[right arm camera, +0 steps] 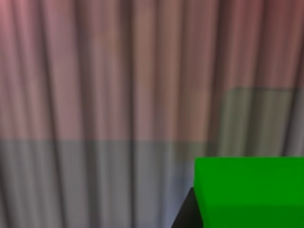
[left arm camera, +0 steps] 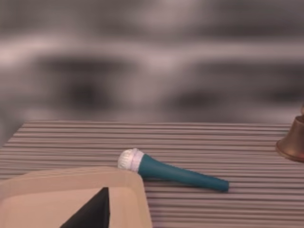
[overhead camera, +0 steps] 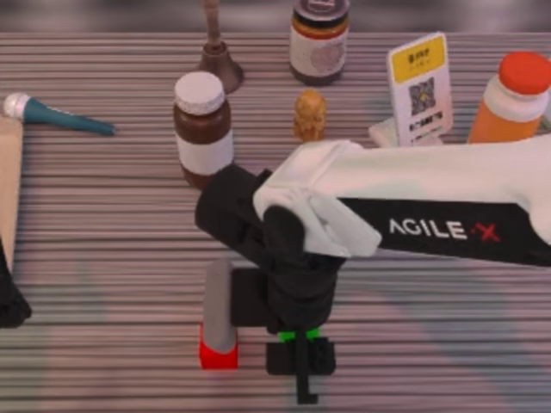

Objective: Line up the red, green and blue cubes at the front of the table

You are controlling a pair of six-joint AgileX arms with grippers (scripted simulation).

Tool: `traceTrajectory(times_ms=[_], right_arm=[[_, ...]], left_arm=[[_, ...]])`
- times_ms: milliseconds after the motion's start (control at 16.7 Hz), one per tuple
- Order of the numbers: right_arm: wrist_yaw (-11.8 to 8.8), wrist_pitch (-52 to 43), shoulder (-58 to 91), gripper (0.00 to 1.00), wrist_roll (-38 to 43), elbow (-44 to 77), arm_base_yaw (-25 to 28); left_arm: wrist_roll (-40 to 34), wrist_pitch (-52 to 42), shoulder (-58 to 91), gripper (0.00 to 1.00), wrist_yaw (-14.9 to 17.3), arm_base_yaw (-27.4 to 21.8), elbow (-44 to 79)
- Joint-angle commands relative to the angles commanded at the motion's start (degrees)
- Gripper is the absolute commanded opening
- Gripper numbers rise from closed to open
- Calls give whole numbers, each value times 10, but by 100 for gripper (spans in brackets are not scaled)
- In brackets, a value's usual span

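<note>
My right arm reaches over the front middle of the table [overhead camera: 103,258], and the right gripper [overhead camera: 299,341] points down there, shut on the green cube [overhead camera: 299,334], of which only a thin strip shows under the wrist. In the right wrist view the green cube [right arm camera: 249,190] looms large, with one dark fingertip [right arm camera: 186,217] against its side. The red cube [overhead camera: 218,355] rests on the table just left of the gripper, its far side covered by a grey part of the arm. The blue cube is out of view. My left gripper [overhead camera: 10,303] is parked at the left edge.
A brown jar with a white lid [overhead camera: 202,129], a bell [overhead camera: 218,52], a second jar [overhead camera: 318,39], a small golden figure [overhead camera: 310,114], a QR sign [overhead camera: 419,86] and an orange bottle [overhead camera: 512,99] stand at the back. A teal microphone [overhead camera: 60,116] and a beige board [overhead camera: 9,189] lie left.
</note>
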Motion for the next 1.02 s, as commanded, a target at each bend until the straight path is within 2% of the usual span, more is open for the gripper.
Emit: traceTrajectory(times_ms=[180,960,1020], right_arm=[[0,0,0,0,0,0,0],[0,0,0,98,0,0,0],[0,0,0,100,0,0,0]], left_arm=[[0,0,0,100,0,0,0],[0,0,0,100,0,0,0],[0,0,0,100,0,0,0]])
